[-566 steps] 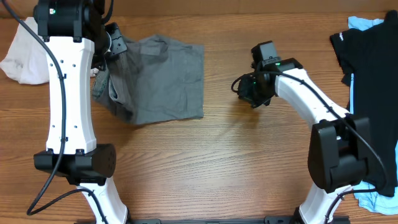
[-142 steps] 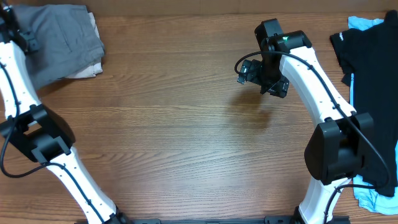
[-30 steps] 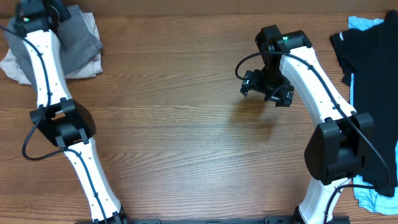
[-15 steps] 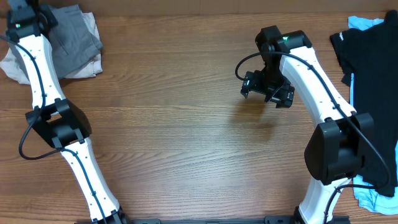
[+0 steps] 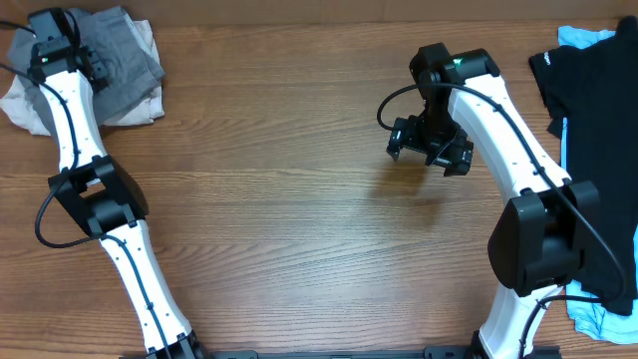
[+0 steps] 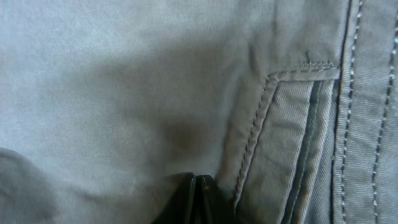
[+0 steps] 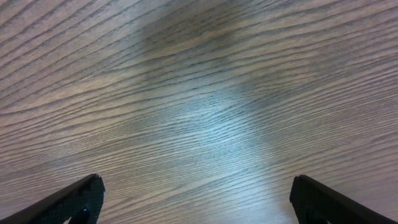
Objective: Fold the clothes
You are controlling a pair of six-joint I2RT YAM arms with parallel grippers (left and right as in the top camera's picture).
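Observation:
The clothes, grey shorts [image 5: 130, 50], lie folded in a pile at the table's far left corner. In the left wrist view the grey shorts [image 6: 124, 93] fill the frame, with a stitched pocket edge [image 6: 261, 118] at the right. My left gripper [image 5: 100, 66] hovers over the pile; in the left wrist view the left gripper [image 6: 196, 186] has its two black fingers pressed together right at the fabric, with no cloth showing between them. My right gripper [image 5: 428, 157] hangs over bare wood at centre right; in the right wrist view the right gripper [image 7: 196, 183] stands wide open and holds nothing.
Cream shorts [image 5: 22, 100] stick out from under the grey pile at the left edge. A black garment [image 5: 598, 130] and a light-blue one [image 5: 583, 38] lie along the right edge. Brown wooden table [image 5: 299, 199] lies between the arms.
The left wrist has shifted far left and down over the grey pile. The right arm has moved a little right and up, now opened wide.

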